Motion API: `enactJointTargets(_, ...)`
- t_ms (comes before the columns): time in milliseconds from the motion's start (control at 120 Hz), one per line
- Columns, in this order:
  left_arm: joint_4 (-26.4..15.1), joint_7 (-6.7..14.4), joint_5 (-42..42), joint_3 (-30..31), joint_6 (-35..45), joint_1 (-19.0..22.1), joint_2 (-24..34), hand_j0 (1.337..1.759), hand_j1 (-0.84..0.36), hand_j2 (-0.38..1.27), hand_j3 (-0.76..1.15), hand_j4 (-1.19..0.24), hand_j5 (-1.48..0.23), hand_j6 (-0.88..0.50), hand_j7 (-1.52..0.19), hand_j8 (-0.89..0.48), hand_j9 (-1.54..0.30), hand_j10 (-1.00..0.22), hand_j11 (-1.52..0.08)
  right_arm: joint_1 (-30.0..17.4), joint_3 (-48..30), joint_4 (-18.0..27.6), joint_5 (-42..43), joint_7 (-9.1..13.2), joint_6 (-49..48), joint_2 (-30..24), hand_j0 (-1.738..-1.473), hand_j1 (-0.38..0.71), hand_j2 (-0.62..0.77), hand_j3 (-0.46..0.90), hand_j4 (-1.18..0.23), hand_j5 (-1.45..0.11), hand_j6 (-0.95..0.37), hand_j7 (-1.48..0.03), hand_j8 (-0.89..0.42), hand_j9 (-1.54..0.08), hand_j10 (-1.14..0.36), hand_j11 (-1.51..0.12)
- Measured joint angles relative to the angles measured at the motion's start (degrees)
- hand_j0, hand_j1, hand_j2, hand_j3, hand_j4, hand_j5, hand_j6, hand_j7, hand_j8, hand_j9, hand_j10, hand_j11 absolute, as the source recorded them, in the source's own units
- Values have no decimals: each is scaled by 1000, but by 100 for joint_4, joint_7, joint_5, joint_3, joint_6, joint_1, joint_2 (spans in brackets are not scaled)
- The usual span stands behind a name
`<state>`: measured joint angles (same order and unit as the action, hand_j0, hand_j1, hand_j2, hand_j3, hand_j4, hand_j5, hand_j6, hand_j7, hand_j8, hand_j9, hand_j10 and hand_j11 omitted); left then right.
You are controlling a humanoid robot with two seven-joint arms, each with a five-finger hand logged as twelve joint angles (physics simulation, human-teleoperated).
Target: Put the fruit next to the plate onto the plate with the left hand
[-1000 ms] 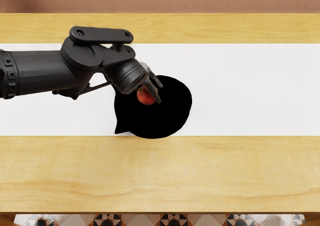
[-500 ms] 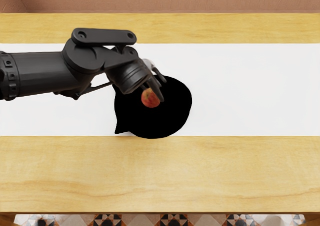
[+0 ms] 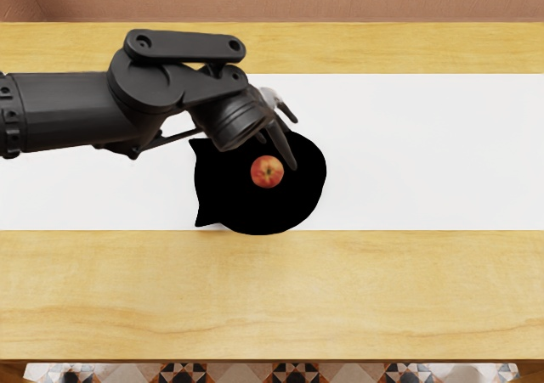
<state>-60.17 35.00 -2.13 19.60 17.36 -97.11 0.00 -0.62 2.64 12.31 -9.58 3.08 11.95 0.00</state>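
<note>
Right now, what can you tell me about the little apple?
The apple is small and round, red with a yellowish patch and a dark dimple at its top. It looks smooth and whole. It lies near the middle of the black plate. The left hand hovers just up and to the left, its fingers open and reaching past the apple's upper right side; they do not seem to grip it.

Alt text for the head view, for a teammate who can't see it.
A red apple lies on the black plate; the left robot hand hovers just up-left of it, fingers open, holding nothing. The plate sits on a white runner across a wooden table.
</note>
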Motion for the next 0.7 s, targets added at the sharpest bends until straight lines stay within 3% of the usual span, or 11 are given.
enactJointTargets(75,-203,0,-3,3,2,-61,123,1658,-44,71,0,-331,-431,-328,-430,-326,-429,-326,-430,0,0,0,0,0,0,0,-1658,-305,-7,0,-37,-47,-37,-47,-37,-47,-37,-47)
enactJointTargets(183,-598,0,-1,-3,3,-220,781,1658,-32,67,0,-320,-416,-319,-415,-317,-415,-317,-415,0,-1,0,0,0,0,0,-1658,-305,-7,0,-37,-47,-37,-47,-37,-47,-37,-47)
enactJointTargets(375,-1392,0,11,-327,-177,-103,2481,1658,-7,61,0,-297,-387,-297,-387,-296,-387,-296,-387,1,-3,0,0,0,-1,0,-1658,-305,-7,0,-37,-47,-37,-47,-37,-47,-37,-47)
enactJointTargets(508,-1715,0,11,-1438,-1408,1122,3762,1658,3,57,0,-286,-374,-286,-375,-286,-375,-286,-375,1,-4,3,-1,0,-2,0,-1658,-305,-7,0,-37,-47,-37,-47,-37,-47,-37,-47)
enactJointTargets(558,-1756,0,-6,-1852,-2027,1315,4006,1658,5,57,0,-284,-372,-284,-372,-284,-372,-284,-372,1,-5,5,-2,0,-4,0,-1658,-305,-7,0,-37,-47,-37,-47,-37,-47,-37,-47)
enactJointTargets(700,-1795,-622,-265,-2366,-3601,1742,4494,1658,9,56,0,-282,-368,-282,-368,-282,-368,-282,-368,9,-7,8,-6,5,-5,0,-1658,-305,-7,0,-37,-47,-37,-47,-37,-47,-37,-47)
